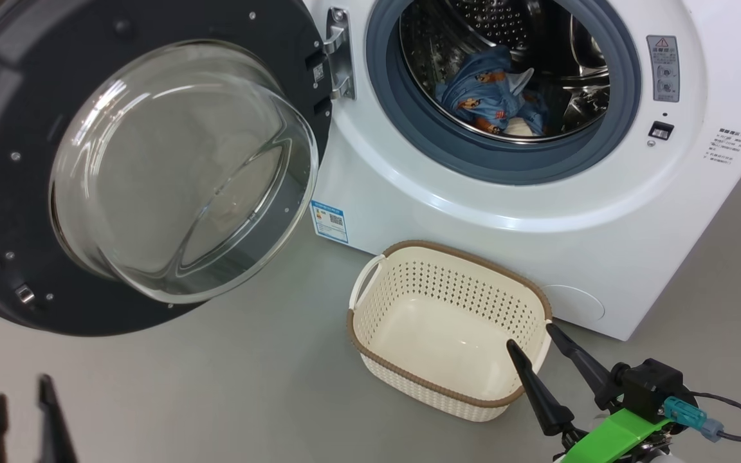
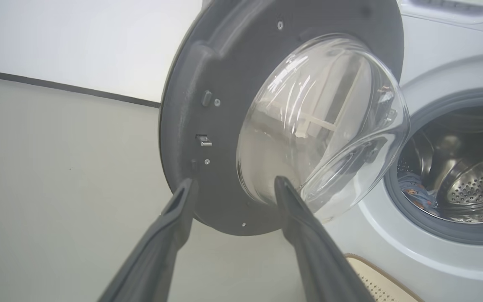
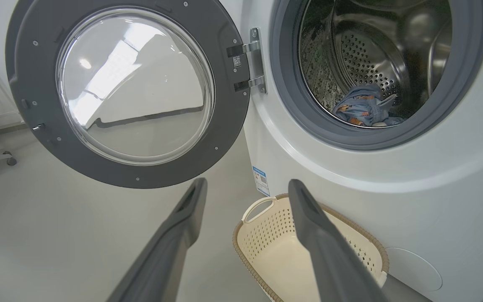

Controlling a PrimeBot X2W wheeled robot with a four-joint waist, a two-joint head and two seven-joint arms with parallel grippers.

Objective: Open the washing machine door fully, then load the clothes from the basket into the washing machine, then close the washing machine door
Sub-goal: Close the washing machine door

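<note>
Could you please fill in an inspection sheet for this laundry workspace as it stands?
Surface: smooth grey floor.
Job's things: door stands wide open; clothes lie inside the washing machine; basket sits on the floor with nothing in it.
Clutter: nothing seen.
Grippers: left gripper open, facing the door; right gripper open, by the basket's near corner; neither holds anything.
Cables: dark cable at the right wrist.
Surroundings: white wall with dark skirting.
</note>
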